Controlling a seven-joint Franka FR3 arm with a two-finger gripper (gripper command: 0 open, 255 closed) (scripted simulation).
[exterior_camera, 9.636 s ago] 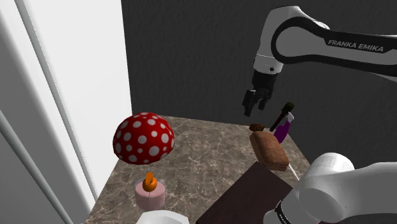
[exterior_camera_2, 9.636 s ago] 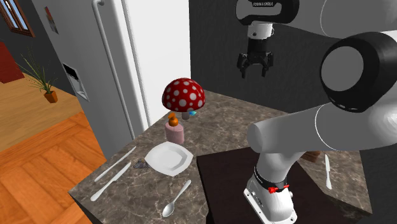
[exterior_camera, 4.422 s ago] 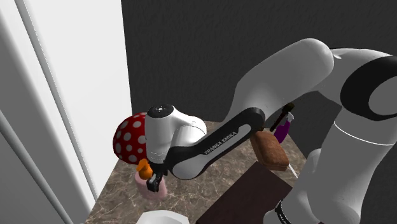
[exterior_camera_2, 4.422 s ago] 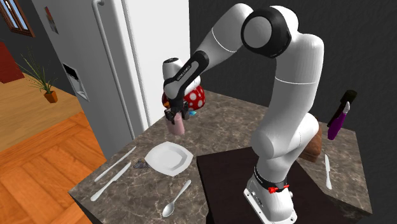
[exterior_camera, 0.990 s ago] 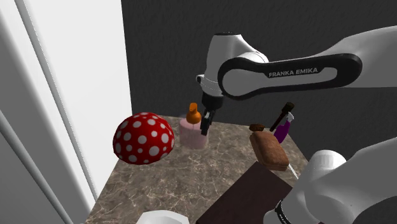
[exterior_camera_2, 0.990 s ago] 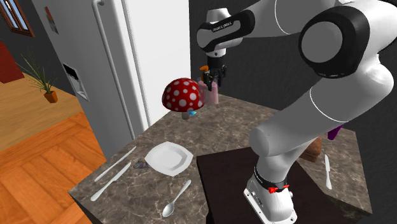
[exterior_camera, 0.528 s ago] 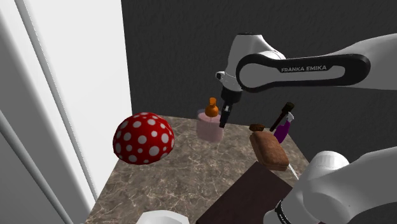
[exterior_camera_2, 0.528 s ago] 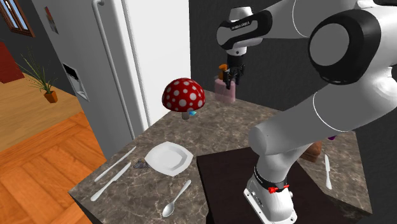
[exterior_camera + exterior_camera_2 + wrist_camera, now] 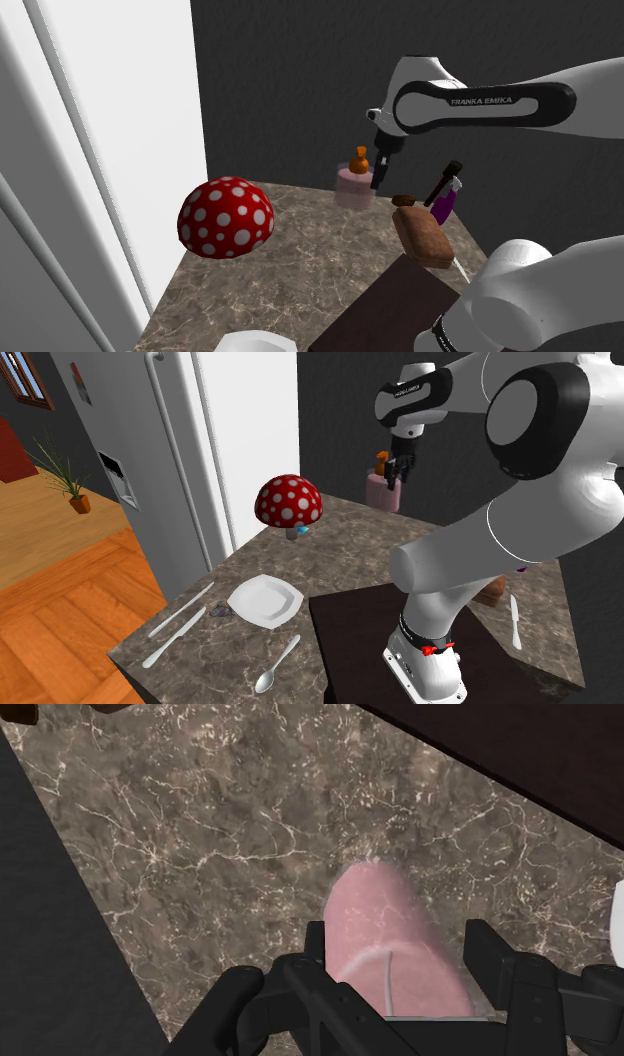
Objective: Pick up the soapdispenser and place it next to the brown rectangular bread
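Observation:
A pink soap dispenser [image 9: 354, 187] with an orange pump hangs in the air above the back of the marble counter [image 9: 300, 262]. My gripper [image 9: 378, 178] is shut on it from the side. In the second exterior view the dispenser [image 9: 383, 493] hangs below the gripper [image 9: 398, 474], right of the mushroom. In the wrist view the pink body [image 9: 390, 939] sits clasped between the black fingers [image 9: 318, 950]. The brown rectangular bread [image 9: 422, 236] lies on the counter to the shoulder view's right of the dispenser and lower.
A purple bottle [image 9: 445, 200] with a pale top leans behind the bread. A red white-spotted mushroom [image 9: 226, 217] stands at the counter's left. A white plate [image 9: 264, 599], a spoon [image 9: 275, 667] and knives [image 9: 180, 614] lie near the front. The dark stand [image 9: 390, 310] rises beside the bread.
The gripper has carried the dispenser toward the shoulder view's right, away from the mushroom and closer to the bread, staying shut on it.

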